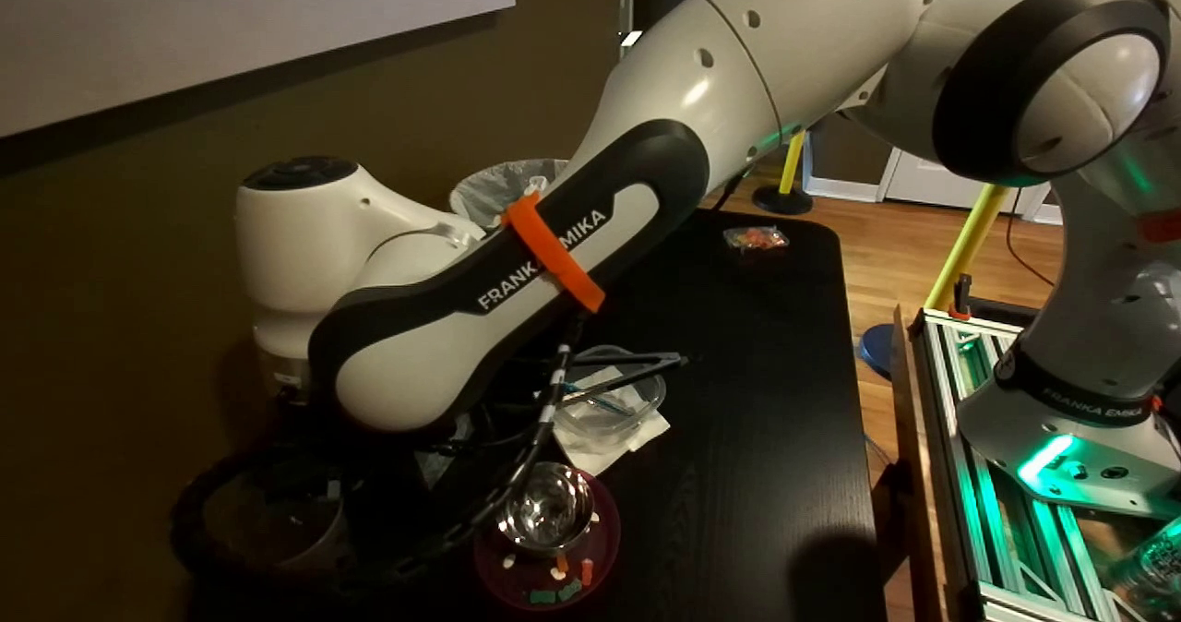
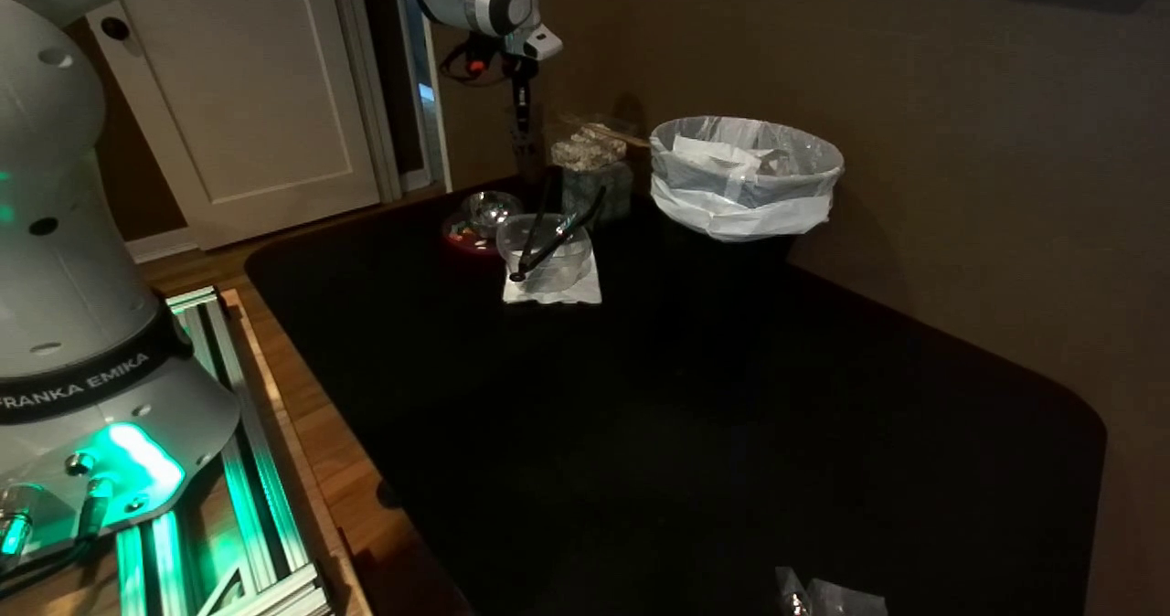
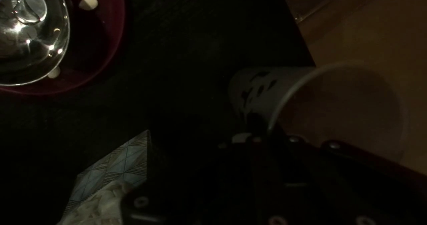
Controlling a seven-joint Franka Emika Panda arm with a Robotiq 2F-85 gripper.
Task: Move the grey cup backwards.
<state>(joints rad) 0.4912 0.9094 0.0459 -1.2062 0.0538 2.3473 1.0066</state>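
Your cup (image 3: 310, 101) overlaps the table edge (image 3: 293, 28) in the wrist view, well apart from the bowl (image 3: 31, 34) and plate (image 3: 115, 24), and your gripper (image 3: 262, 131) sits at its rim, but tbh it's too dark to tell if you're pinching it.

Grey cup (image 3: 310, 98), three o'clock, wrist view: rim is hidden by gripper (image 3: 252, 135) at six o'clock. Clear wrapper (image 2: 841, 598), five o'clock in an exterior view: cropped.

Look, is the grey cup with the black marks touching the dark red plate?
Apart. The wrist view shows it: black tabletop lies plainly in between the dark red plate and the grey cup.
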